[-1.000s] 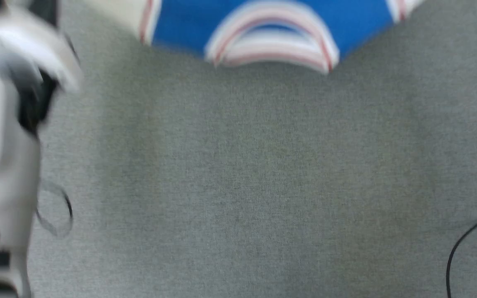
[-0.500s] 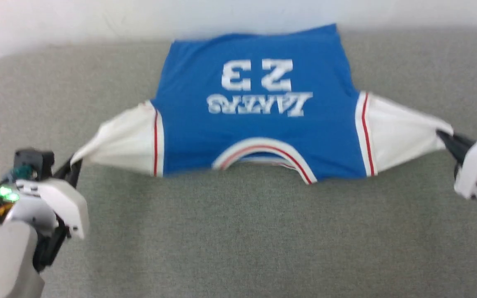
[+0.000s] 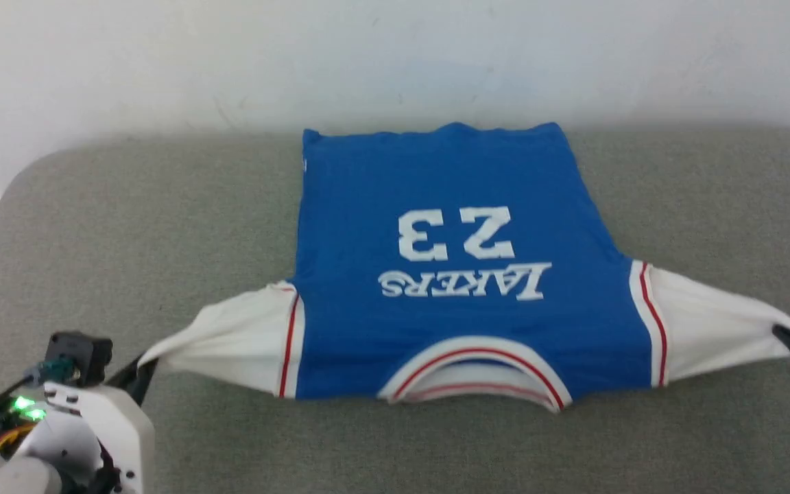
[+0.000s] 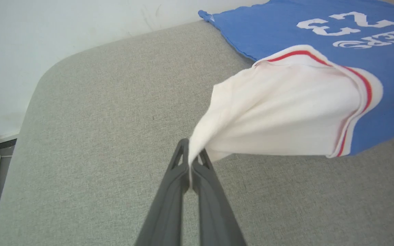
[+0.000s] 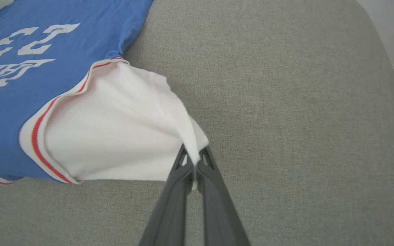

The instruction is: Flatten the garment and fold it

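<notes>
The left gripper (image 4: pixel 191 164) is clamped on the left sleeve (image 4: pixel 279 112) tip and the right gripper (image 5: pixel 194 163) on the right sleeve (image 5: pixel 115 130) tip. Between them the jersey T-shirt (image 3: pixel 361 206) lies print-up on the grey cushion (image 3: pixel 127 206), collar nearest the robot.

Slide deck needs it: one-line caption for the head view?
Left gripper and right gripper pinch the garment by its sleeves, spread print-up on grey surface.

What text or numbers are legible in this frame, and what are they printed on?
"23": white print on the blue T-shirt, upside down in the head view.
"LAKERS": white print on the same T-shirt, beside the number, also upside down.
No other text is readable.
</notes>
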`<state>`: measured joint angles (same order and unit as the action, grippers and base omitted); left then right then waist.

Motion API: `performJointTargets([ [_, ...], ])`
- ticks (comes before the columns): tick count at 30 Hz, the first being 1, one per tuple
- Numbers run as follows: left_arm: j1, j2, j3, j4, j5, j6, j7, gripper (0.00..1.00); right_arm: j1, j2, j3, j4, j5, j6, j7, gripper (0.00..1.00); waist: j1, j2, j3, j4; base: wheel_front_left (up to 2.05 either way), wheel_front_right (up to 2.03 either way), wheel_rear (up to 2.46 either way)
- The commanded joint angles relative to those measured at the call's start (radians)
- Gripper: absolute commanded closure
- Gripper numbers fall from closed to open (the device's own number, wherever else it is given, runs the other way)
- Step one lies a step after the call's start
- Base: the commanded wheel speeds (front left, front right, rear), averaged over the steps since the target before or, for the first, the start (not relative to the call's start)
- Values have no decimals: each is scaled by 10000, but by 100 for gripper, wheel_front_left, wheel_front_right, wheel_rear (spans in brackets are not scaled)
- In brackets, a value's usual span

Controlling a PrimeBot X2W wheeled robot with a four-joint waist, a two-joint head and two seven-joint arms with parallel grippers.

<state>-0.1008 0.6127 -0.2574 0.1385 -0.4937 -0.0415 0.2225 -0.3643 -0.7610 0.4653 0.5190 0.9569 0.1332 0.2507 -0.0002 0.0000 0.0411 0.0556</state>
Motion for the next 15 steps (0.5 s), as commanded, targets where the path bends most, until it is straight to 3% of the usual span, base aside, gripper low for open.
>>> performJointTargets([
  [1,280,201,69,-145,-59,147,99,100,313,-193,-139,-52,122,-25,150,100,2,0,-220,143,0,0,0],
  [11,2235,554,486,-1813,-792,575,594,100,2519,-806,-1333,-815,331,-25,1878,100,2,0,-402,362,0,0,0],
  [15,2707,513,460,-2146,-974,630,659,100,3106,-656,-2051,-1076,21,-25,2312,100,2,0,-298,426,0,0,0],
])
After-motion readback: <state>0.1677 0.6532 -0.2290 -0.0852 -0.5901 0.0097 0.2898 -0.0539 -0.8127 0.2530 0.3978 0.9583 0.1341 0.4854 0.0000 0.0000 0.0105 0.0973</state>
